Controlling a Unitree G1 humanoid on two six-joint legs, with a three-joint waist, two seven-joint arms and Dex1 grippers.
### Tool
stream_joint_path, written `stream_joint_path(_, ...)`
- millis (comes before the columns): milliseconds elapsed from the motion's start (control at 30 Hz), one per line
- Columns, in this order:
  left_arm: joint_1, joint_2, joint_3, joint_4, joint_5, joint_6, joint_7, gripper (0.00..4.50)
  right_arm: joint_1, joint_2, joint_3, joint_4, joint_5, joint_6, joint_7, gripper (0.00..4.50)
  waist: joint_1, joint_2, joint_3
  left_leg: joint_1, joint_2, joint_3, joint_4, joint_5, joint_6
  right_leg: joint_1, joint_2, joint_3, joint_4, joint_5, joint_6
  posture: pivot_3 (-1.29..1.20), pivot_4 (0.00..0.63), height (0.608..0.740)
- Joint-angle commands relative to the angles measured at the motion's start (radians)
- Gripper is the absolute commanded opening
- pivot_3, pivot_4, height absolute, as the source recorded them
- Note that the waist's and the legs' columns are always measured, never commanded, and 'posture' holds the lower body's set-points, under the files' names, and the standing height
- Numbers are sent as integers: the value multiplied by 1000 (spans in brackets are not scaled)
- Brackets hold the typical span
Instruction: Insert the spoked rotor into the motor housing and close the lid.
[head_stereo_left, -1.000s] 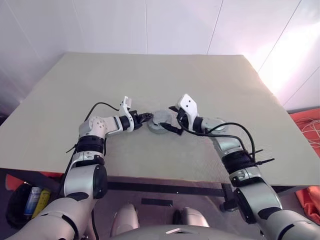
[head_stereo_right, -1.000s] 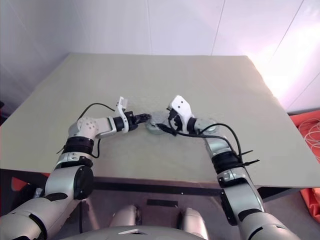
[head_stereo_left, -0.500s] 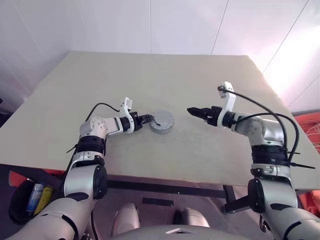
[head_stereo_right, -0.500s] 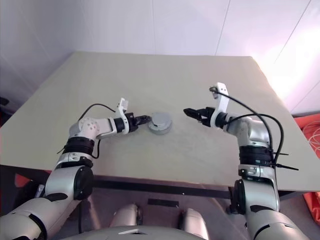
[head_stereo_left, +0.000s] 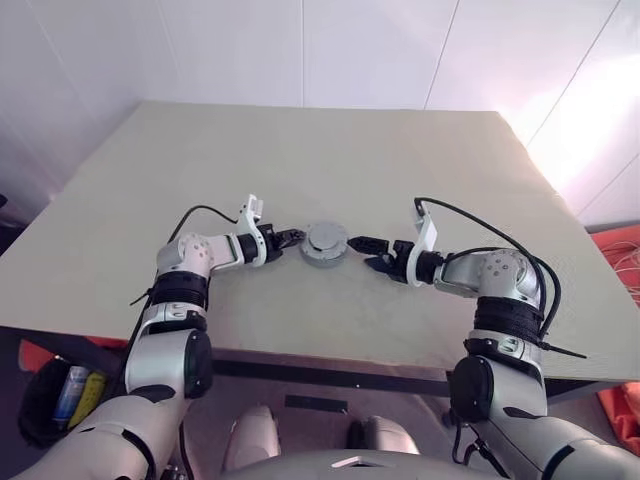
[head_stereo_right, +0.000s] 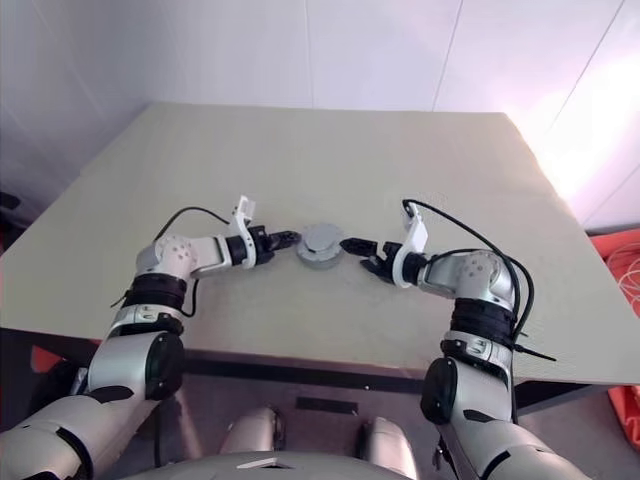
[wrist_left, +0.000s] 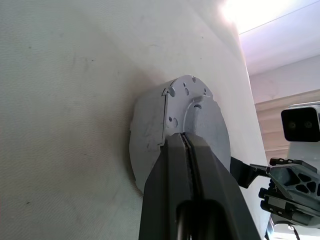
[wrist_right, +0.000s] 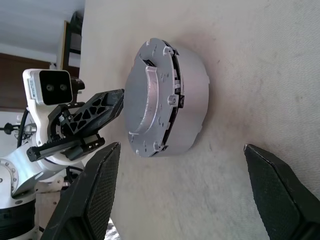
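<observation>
Your left gripper (head_stereo_left: 296, 238), fingers pinched tight w/ nothing between them, tip resting against the left side of the motor housing (head_stereo_left: 326, 244) at table (head_stereo_left: 400, 160) centre. The lid (wrist_right: 150, 95) looks already on top, so you're at the seating step. The right gripper (head_stereo_left: 366, 252), fingers spread wide, sits just right of the housing. Next, probably: bring it in and press or grip the lid while the left braces.

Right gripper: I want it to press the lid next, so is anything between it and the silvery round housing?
Nothing visible: bare table separates the open right gripper from the silvery round motor housing. The shut left gripper sits opposite.
</observation>
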Motion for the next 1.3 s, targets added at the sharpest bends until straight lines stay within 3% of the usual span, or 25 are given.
stream_joint_path(33,0,8,-7,-14,5,4,3,0,-4,49,4,8,12,-29,-38,4493,-4,0,0,1,0,0,0,0,-1,1,0,0,0,-2,3,0,0,740)
stream_joint_path(833,21,15,-1,-56,6,16,18,0,-156,228,23,210,78,-231,-69,4493,-11,0,0,1,1,0,-5,3,-5,-2,1,0,1,1,-2,0,0,740)
stream_joint_path(1133,23,24,-3,-59,6,16,17,0,-152,231,56,247,61,-323,-70,4493,-6,0,0,-3,0,0,-5,2,-4,-4,1,0,1,2,-3,0,0,740)
stream_joint_path(1300,25,22,-4,-62,5,15,17,0,-159,213,45,294,50,-390,-110,3248,-5,0,0,-3,0,0,-5,2,-4,-4,1,0,1,2,-3,0,0,740)
